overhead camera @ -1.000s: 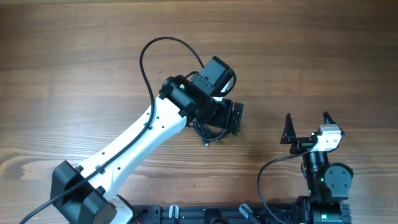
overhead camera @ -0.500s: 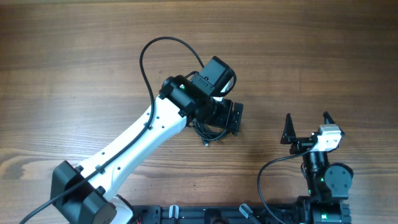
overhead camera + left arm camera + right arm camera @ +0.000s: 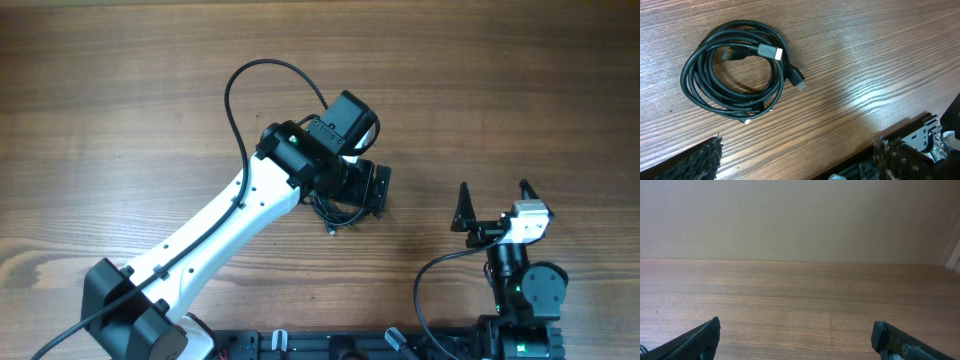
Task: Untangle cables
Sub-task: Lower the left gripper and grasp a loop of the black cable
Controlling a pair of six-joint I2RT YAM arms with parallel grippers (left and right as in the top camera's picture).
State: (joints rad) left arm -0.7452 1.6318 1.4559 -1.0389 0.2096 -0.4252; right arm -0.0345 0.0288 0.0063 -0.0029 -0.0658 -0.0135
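Two tools over a wood-grain desk [image 3: 120, 100], both with jaws spread wide, gripping nothing. Left tool [image 3: 797, 160] poised directly above the cables [image 3: 765, 51], apart from them, one dark fingertip to either side in the left wrist view. From overhead, cables [image 3: 335, 218] mostly hidden under the black wrist of the left arm [image 3: 220, 225]; only a few loops and one plug tip peeking out. Right tool [image 3: 494, 195] well apart from the cables, to their right, pointed across bare desk toward a pale wall [image 3: 800, 215]. Thick black arm lead [image 3: 240, 90] arching beyond the cables, not touching them. Thin, black, wound into one loose round coil, flat on the desk, several turns overlapping. Two plugs across the coil's inside: one grey-shelled with a pale tip, one black with a metal end jutting past the rim. Small pale-tipped end at the coil's near edge.
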